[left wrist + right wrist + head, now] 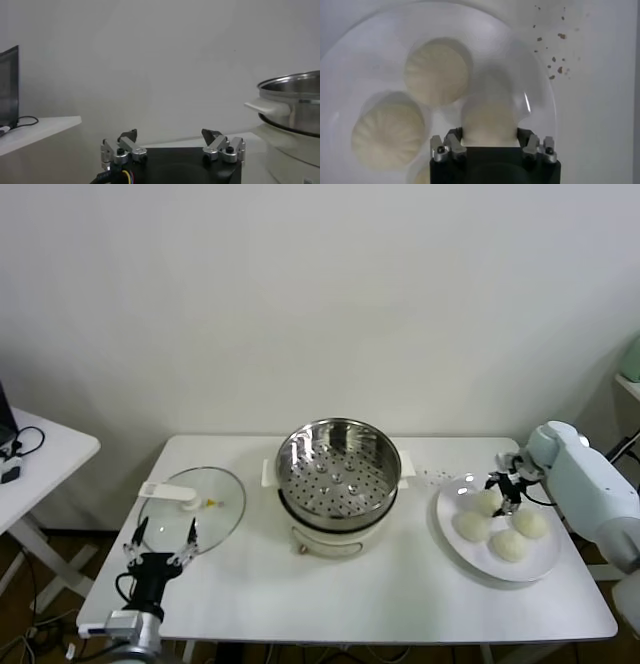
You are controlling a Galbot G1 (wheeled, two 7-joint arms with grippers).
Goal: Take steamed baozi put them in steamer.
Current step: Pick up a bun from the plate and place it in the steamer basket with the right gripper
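Observation:
Four pale pleated steamed baozi lie on a white plate at the table's right. My right gripper is down on the rearmost baozi, starting to close on it. In the right wrist view this baozi fills the space between the dark fingers. Three more baozi lie beside it, apart from the jaws. The steamer, a shiny steel pot with a perforated tray, stands mid-table with nothing in it. My left gripper hovers open near the table's front left corner.
A flat glass lid with a white handle lies left of the steamer, just beyond my left gripper. Brown crumbs dot the table between steamer and plate. A white side table stands off to the left. The steamer's side handle shows in the left wrist view.

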